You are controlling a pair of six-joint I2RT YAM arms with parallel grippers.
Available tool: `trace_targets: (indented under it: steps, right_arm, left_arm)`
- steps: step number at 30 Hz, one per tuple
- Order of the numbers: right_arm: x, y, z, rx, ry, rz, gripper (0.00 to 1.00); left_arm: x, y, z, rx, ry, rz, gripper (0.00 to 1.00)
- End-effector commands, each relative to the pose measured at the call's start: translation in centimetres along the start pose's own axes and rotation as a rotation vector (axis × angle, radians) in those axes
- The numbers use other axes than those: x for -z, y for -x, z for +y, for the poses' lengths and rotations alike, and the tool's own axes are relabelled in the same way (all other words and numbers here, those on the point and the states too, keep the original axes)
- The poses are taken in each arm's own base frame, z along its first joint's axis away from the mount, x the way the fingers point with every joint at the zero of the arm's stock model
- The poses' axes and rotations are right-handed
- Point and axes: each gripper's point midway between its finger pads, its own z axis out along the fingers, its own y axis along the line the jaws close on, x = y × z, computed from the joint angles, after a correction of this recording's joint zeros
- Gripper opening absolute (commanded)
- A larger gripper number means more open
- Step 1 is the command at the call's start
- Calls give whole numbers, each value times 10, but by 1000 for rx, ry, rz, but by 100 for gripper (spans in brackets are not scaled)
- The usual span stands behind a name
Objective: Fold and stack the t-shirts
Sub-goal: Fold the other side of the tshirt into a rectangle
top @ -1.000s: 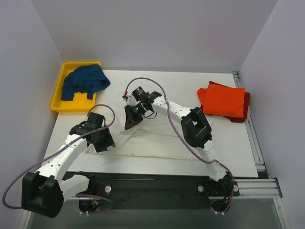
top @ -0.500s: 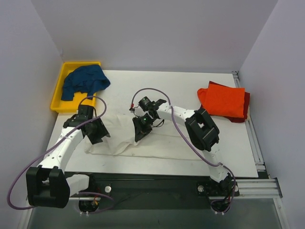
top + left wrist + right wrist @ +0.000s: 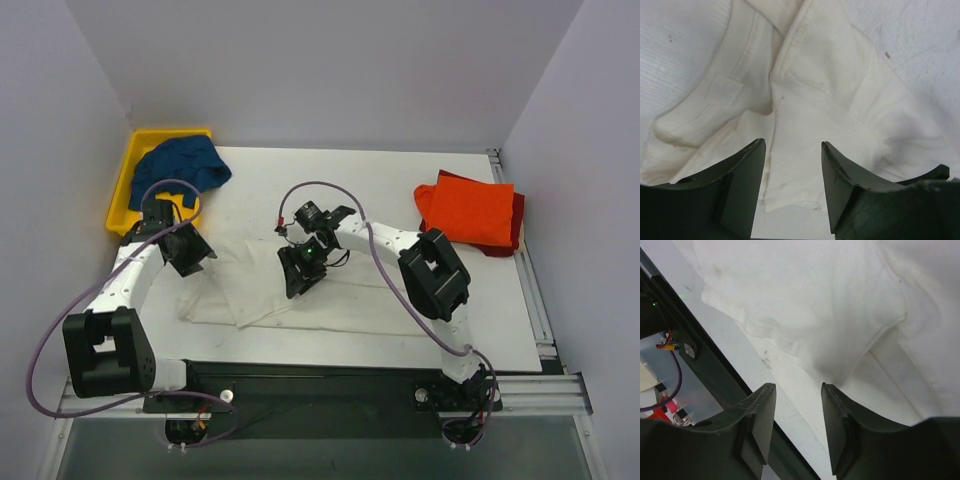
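Off-white t-shirt lies beneath the left jaws and the right jaws, each open and empty.

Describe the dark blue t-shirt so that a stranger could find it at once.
Find the far left corner of the white table, where a yellow bin stands. The dark blue t-shirt lies crumpled in it. No other shirt is blue or in a bin.
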Motion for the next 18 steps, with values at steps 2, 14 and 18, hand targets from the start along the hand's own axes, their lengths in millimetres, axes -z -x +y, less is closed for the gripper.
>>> trace_targets:
  steps: [2, 14, 18]
  right_arm:
    - [48, -2, 15, 45, -43, -61, 44]
    - [141, -36, -115, -301, -370, -245, 45]
    - [158, -60, -160, -446, -447, -261, 46]
  left_arm:
    - [-5, 51, -28, -27, -68, -136, 59]
    - [-55, 83, -30, -36, -18, -168, 54]
    - [-67, 86, -30, -42, -12, -157, 49]
